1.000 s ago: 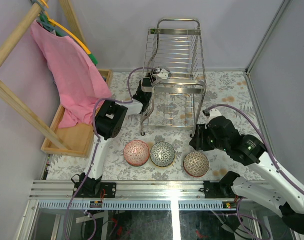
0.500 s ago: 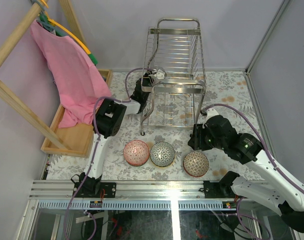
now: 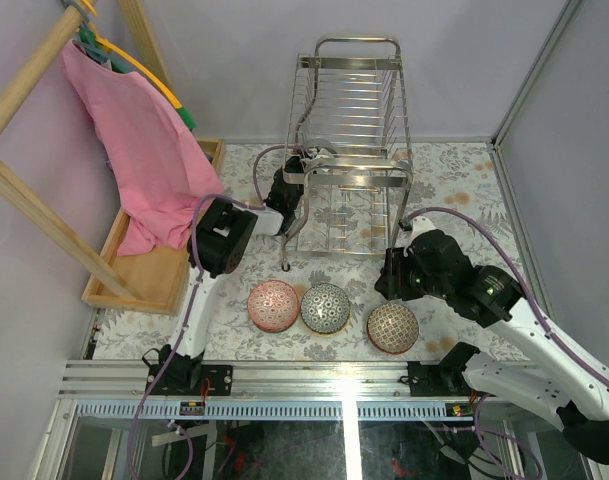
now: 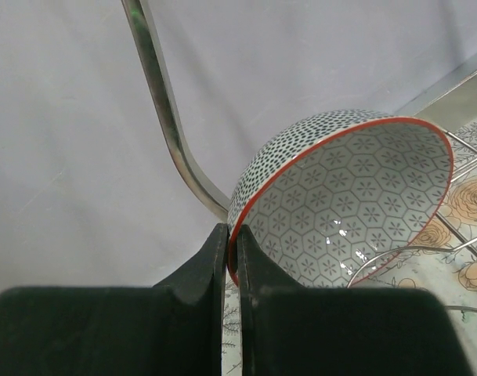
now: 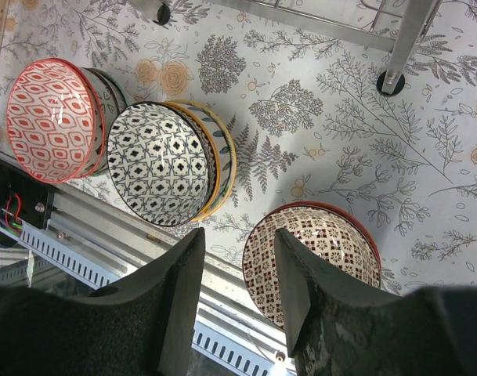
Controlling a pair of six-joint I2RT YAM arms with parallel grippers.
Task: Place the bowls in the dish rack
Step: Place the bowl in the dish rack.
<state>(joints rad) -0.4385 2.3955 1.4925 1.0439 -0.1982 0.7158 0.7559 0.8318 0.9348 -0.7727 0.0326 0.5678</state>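
Note:
My left gripper (image 4: 232, 235) is shut on the red rim of a grey hexagon-patterned bowl (image 4: 355, 204), held tilted beside a chrome bar (image 4: 164, 110) of the dish rack. From above, that gripper (image 3: 302, 165) is at the left side of the dish rack (image 3: 354, 110), by its lower tier. Three groups of bowls rest near the table's front edge: a red-white one (image 5: 54, 117), a black-white one stacked in others (image 5: 160, 160), and a red-brown one (image 5: 316, 258). My right gripper (image 5: 238, 243) hangs open above the table, just behind the red-brown bowl (image 3: 393, 327).
A shallow wooden tray (image 3: 154, 270) lies at the left, with a pink cloth (image 3: 134, 140) hanging from a wooden frame over it. A rack leg (image 5: 391, 82) stands behind the bowls. The metal rail (image 3: 334, 375) runs along the near edge.
My left gripper has shifted the held bowl slightly left and nearer along the rack's side. The right arm has drifted a little left. The bowls on the table have not moved.

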